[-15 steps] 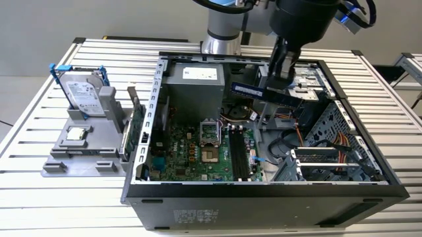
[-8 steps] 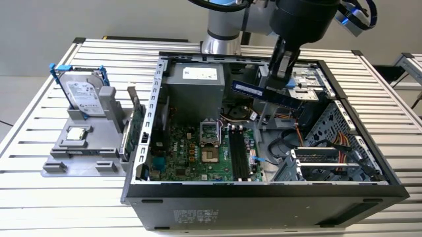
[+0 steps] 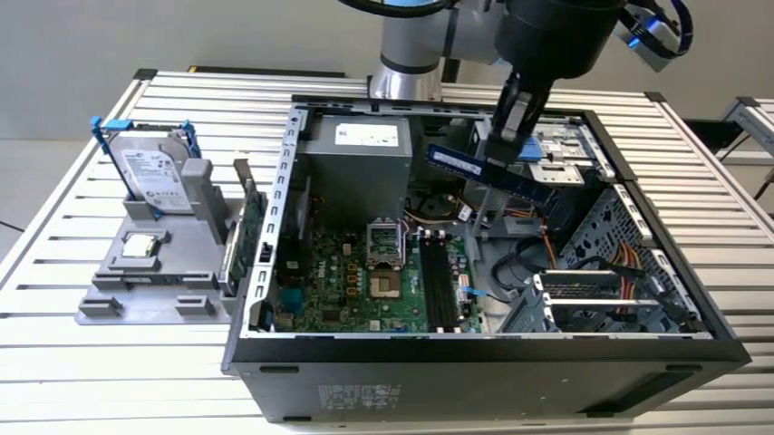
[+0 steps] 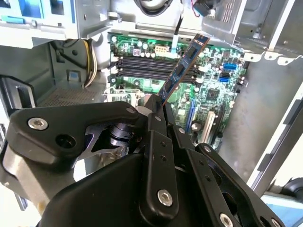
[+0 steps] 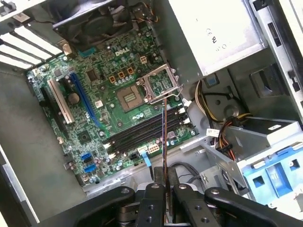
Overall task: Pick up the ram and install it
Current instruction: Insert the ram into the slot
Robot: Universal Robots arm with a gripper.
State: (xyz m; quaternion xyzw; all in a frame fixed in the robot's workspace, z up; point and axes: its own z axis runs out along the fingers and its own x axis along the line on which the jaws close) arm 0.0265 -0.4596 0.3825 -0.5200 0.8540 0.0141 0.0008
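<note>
The ram [image 3: 466, 166] is a thin dark-blue stick, held tilted in the air above the open computer case [image 3: 278, 227]. My gripper [image 3: 508, 145] is shut on it near its middle, over the case's far part. In the second wrist view the ram [image 4: 182, 68] juts out from my gripper [image 4: 158, 108] towards the motherboard. In the first wrist view the ram [image 5: 164, 137] shows edge-on above my gripper [image 5: 164, 187], over the black memory slots [image 5: 142, 132]. Those black slots [image 3: 438, 281] lie below the stick, nearer the case's front, and hold nothing.
The grey power supply [image 3: 351, 154] sits at the case's back. A drive cage [image 3: 604, 294] and orange cables [image 3: 550, 240] fill the exterior view's right side. Outside the case, a silver hard drive [image 3: 158, 177] stands in a grey holder beside a green card [image 3: 248, 236].
</note>
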